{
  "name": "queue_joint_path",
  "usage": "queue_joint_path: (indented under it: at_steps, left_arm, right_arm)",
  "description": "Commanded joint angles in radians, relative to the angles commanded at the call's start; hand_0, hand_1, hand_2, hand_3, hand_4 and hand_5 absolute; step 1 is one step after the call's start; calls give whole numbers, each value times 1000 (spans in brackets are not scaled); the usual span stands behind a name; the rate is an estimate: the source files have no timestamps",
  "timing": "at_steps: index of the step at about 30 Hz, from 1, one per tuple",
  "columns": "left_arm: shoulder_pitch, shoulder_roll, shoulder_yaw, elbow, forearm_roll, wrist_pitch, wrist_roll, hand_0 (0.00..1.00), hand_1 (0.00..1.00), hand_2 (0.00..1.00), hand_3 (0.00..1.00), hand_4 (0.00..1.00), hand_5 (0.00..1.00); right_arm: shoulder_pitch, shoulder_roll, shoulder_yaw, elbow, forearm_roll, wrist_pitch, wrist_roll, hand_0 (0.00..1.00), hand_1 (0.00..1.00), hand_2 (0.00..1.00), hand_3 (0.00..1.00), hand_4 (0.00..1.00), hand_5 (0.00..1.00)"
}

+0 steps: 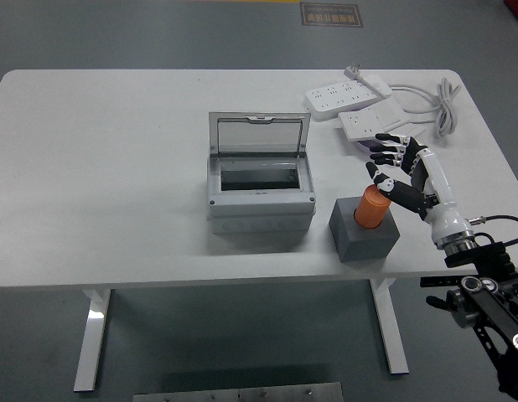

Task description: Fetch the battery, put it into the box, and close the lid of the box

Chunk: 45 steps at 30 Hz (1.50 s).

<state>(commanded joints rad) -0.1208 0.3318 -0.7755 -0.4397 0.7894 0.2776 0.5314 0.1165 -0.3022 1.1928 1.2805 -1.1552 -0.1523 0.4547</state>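
An orange cylindrical battery (373,207) stands upright in a dark grey holder block (365,232) at the table's front right. A grey box (261,193) sits at the table's middle with its clear lid (259,135) standing open at the back; its inside looks dark. My right hand (391,168) hovers just right of and above the battery with fingers spread, holding nothing. The thumb is close to the battery's top. My left arm is out of view.
Two white power strips (346,94) (368,124) with a coiled white cable (443,105) lie at the back right, just behind my right hand. The white table's (100,167) near edge runs along the front.
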Motion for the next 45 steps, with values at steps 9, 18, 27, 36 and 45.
queue_joint_path:
  at_steps: [9, 18, 27, 36, 45]
  left_arm:
    - [-4, -2, -4, 0, 9, -2, 2, 639, 688, 576, 575, 591, 23]
    - [-6, -6, -8, 0, 18, -3, 5, 638, 688, 577, 574, 590, 22]
    - [-6, -7, -13, -1, 25, -2, 10, 634, 688, 575, 571, 589, 20]
    - [-10, -7, -15, -1, 29, -2, 13, 635, 690, 575, 570, 589, 21]
    - [-13, -6, -18, -2, 35, -3, 15, 633, 690, 574, 569, 588, 21]
  right_arm:
    - [7, -8, -14, -31, 2, -1, 5, 647, 646, 652, 722, 758, 108]
    - [14, -16, -36, -34, -21, -3, 3, 639, 646, 650, 724, 755, 100]
    - [15, -45, -72, -24, -23, -2, 1, 644, 653, 654, 726, 786, 148]
    - [16, -69, -101, -9, -12, 3, 2, 638, 653, 649, 725, 794, 159]
    - [43, -66, -137, -33, -15, 7, -4, 615, 643, 645, 704, 796, 175]
